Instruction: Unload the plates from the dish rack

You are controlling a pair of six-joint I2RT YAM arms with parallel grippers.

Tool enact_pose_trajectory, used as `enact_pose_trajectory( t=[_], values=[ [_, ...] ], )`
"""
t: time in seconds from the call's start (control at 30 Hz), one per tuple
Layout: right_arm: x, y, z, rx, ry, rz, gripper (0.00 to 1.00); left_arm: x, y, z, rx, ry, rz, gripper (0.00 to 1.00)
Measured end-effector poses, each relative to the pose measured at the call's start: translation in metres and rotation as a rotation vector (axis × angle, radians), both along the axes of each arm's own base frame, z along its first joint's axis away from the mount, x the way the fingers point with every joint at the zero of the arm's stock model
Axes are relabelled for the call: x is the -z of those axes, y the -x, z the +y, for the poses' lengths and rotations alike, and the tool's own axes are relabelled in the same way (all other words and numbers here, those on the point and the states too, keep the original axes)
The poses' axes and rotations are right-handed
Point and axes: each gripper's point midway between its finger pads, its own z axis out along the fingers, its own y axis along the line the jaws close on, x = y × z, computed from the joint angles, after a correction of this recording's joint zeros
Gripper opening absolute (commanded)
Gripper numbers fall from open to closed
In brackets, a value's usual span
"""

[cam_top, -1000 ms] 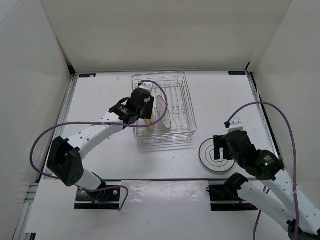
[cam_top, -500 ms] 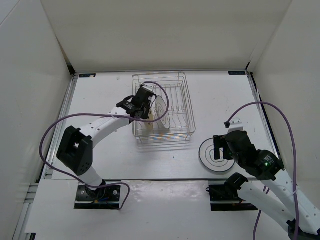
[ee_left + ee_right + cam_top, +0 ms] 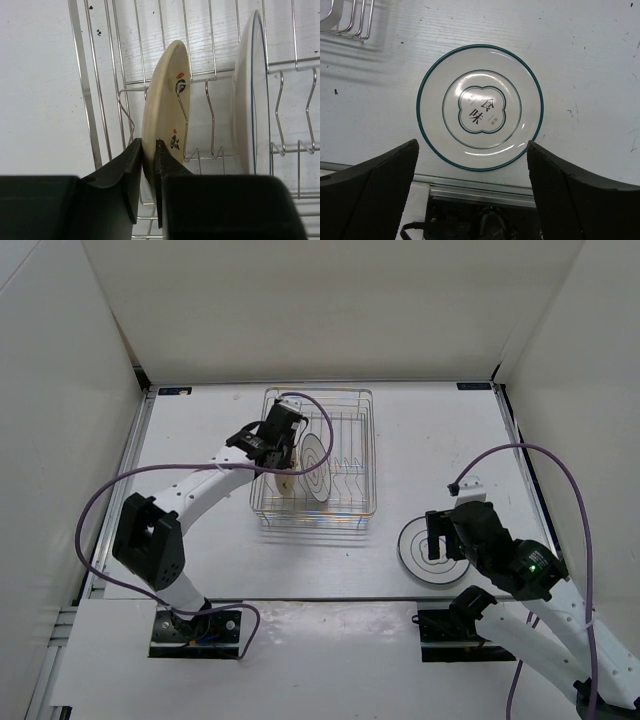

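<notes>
Left end effector (image 3: 149, 162): jaws narrow, pinched on the near rim of the tan plate (image 3: 167, 95), one finger on each face. The tan plate stands on edge in the dish rack (image 3: 80, 75), straight ahead of the fingers. A wire divider (image 3: 184, 115) crosses its right face, which has small red and black printed marks.

The white plate (image 3: 244, 100) is also on edge in the rack, off to the right of this end effector. It is apart from the tan plate, with dividers between them. A dark line runs along its rim. In the top view both plates sit in the left part of the rack, and the left arm reaches in over the rack's left side.

Right end effector (image 3: 471, 146): jaws wide, nothing held. The ringed plate (image 3: 480, 107) lies flat and face up on the counter (image 3: 590, 60), directly below and centred between the fingers. It has a teal outer ring, an inner ring and printed characters in the middle. Cannot tell the height above the plate. A rack corner shows up-left of this end effector, well apart from the ringed plate.
</notes>
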Motion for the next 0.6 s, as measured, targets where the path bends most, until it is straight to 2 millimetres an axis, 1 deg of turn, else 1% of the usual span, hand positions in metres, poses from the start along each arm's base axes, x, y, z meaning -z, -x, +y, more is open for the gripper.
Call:
enact_pose_trajectory(
  t=[0.1,0.23,0.37,0.43,0.53,0.57,0.6],
  values=[
    [0.000,0.000,0.000,-0.001,0.001,0.003,0.90,-0.011,0.001,0.001,-0.005,0.005,-0.018,0.16],
    [0.001,0.000,0.000,-0.001,0.002,0.004,0.90,-0.036,0.004,0.005,-0.020,0.019,-0.082,0.08],
    [0.001,0.000,0.000,-0.001,0.004,0.006,0.90,-0.082,0.011,0.005,-0.021,0.069,-0.205,0.06],
    [0.001,0.000,0.000,-0.001,0.005,0.007,0.90,-0.113,0.018,0.000,0.000,0.125,-0.284,0.00],
    [0.001,0.000,0.000,-0.001,0.005,0.007,0.90,-0.159,0.036,0.001,0.026,0.219,-0.388,0.00],
    [0.001,0.000,0.000,-0.001,0.005,0.007,0.90,-0.176,0.044,0.003,0.033,0.265,-0.425,0.00],
    [0.001,0.000,0.000,-0.001,0.005,0.007,0.90,-0.188,0.052,0.007,0.035,0.304,-0.451,0.00]
  ],
)
